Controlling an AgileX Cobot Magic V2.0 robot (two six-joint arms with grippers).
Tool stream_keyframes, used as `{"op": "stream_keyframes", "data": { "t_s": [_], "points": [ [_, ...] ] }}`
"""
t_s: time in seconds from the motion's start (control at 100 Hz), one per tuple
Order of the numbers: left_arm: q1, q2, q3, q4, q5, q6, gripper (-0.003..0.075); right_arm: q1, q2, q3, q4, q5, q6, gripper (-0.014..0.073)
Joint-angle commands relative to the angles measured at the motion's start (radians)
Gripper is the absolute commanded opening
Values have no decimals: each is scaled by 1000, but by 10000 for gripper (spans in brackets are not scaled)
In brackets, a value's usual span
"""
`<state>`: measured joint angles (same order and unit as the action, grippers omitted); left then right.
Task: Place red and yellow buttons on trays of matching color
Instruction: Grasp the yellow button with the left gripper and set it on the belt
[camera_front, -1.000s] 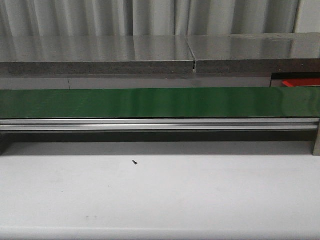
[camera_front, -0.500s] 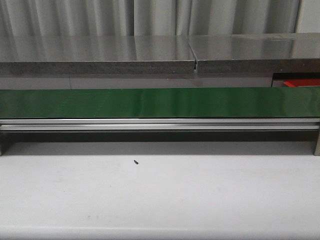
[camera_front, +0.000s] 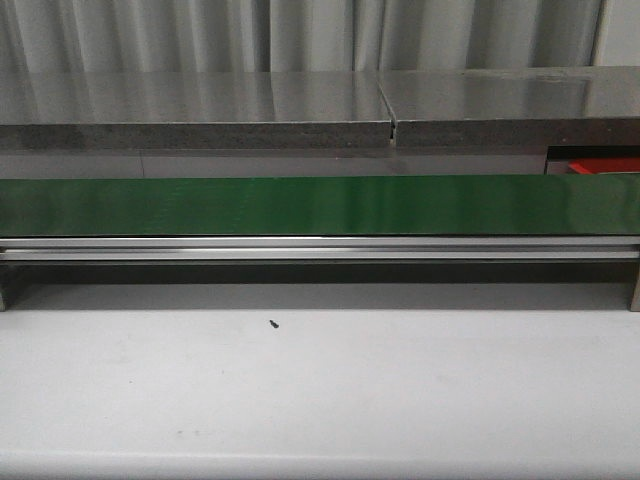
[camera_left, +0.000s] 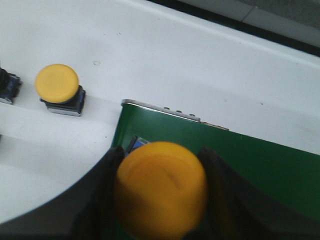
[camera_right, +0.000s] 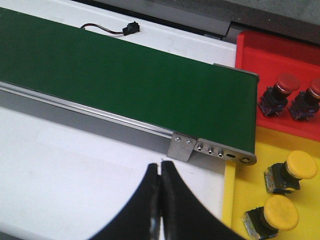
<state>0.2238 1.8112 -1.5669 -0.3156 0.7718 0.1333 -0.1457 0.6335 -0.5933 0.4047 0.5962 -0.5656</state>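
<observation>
My left gripper (camera_left: 161, 186) is shut on a yellow button (camera_left: 161, 187), held over the end of the green conveyor belt (camera_left: 260, 165). Another yellow button (camera_left: 58, 89) stands on the white table beside the belt's end. My right gripper (camera_right: 160, 170) is shut and holds nothing, above the white table near the other belt end (camera_right: 125, 75). There the red tray (camera_right: 272, 55) holds two red buttons (camera_right: 279, 92), and the yellow tray (camera_right: 295, 142) holds two yellow buttons (camera_right: 290, 172). Neither gripper shows in the front view.
The green belt (camera_front: 320, 205) runs across the front view on a metal rail (camera_front: 320, 248), with a grey shelf behind it. A small dark speck (camera_front: 272, 323) lies on the white table. A black sensor with a cable (camera_right: 131, 27) sits behind the belt. A dark part (camera_left: 6, 87) shows at the table edge.
</observation>
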Motion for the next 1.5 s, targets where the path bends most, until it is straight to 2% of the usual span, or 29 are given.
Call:
{"op": "stream_keyframes", "data": {
  "t_s": [0.0,0.15,0.39,0.61,0.7,0.75,0.87,0.93,0.99,1.25,1.49],
  "points": [
    [-16,-54,-12,-20,-24,2,-19,0,-5,-26,11,-55,-3,-98],
    [-33,-54,50,-21,-29,2,-19,0,-5,-26,11,-55,-3,-98],
    [-37,-52,163,-31,-148,7,-19,0,-5,-26,11,-55,-3,-98],
    [-37,-31,175,-35,-133,7,-1,0,-5,-26,11,-55,-3,-98],
    [-37,-37,173,-65,-114,50,93,0,-5,-26,11,-55,-3,-98],
    [-37,-43,173,-94,-108,75,179,0,-5,-26,11,-55,-3,-98],
    [-37,-58,173,-129,-102,88,463,0,-5,-26,11,-55,-3,-98],
    [-37,-68,171,-129,-100,88,578,0,-5,-26,11,-55,-3,-98],
    [-37,-81,171,-129,-99,88,631,0,-5,-26,11,-55,-3,-98],
    [-21,-148,117,-96,-92,88,643,0,-5,-26,11,-55,-3,-98],
    [109,-126,67,-27,-47,86,643,0,-5,-26,11,-55,-3,-98]
  ]
}}
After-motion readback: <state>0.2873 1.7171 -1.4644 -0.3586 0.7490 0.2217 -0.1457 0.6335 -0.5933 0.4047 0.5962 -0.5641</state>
